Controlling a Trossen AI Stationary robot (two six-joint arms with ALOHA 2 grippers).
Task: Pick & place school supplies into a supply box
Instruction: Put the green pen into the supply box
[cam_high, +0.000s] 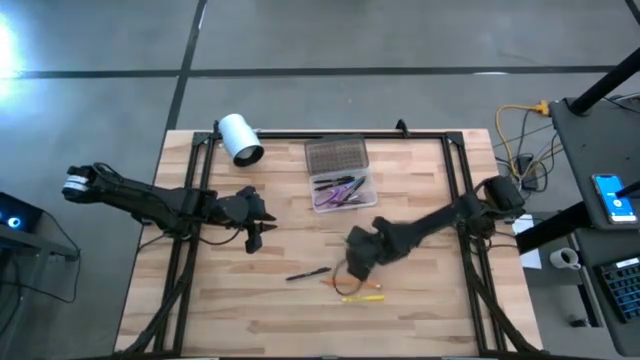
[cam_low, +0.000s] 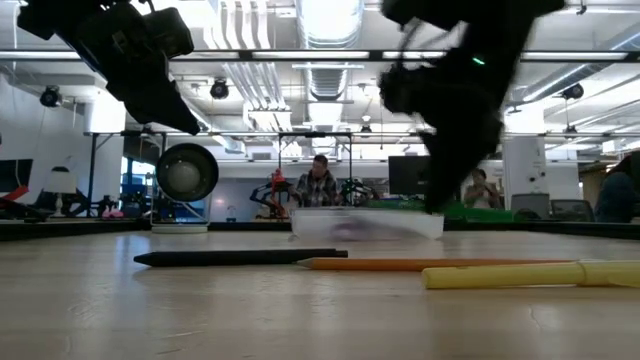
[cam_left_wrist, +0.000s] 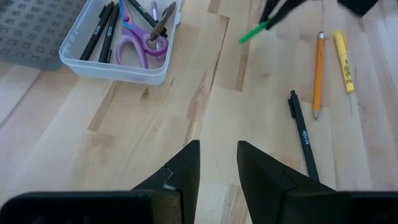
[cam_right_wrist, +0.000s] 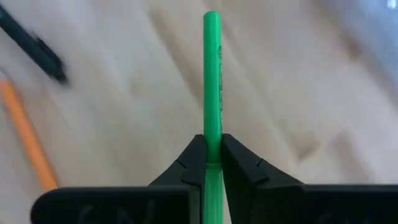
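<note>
The supply box (cam_high: 342, 188) sits at the table's far middle with its grey lid (cam_high: 335, 155) swung open. Purple scissors (cam_left_wrist: 140, 46) and dark pens (cam_left_wrist: 99, 31) lie in it. On the wood near the front lie a black pen (cam_high: 308, 272), an orange pencil (cam_high: 350, 287) and a yellow marker (cam_high: 364, 297). My right gripper (cam_high: 355, 268) hangs over them, shut on a green pen (cam_right_wrist: 212, 74). My left gripper (cam_left_wrist: 217, 168) stands open above bare wood left of the box. My right gripper pinches the green pen's shaft (cam_right_wrist: 212, 152) between its two fingers. The fingers slant steeply down from above, and the pen crosses them. Its free end (cam_left_wrist: 249, 34) sticks out past the fingertips, clear of the table.
A white roll (cam_high: 240, 138) lies at the table's far left corner. Black frame rails (cam_high: 180, 250) run along the left and right sides. Bare wood spreads along the near edge. People stand in the room beyond the table.
</note>
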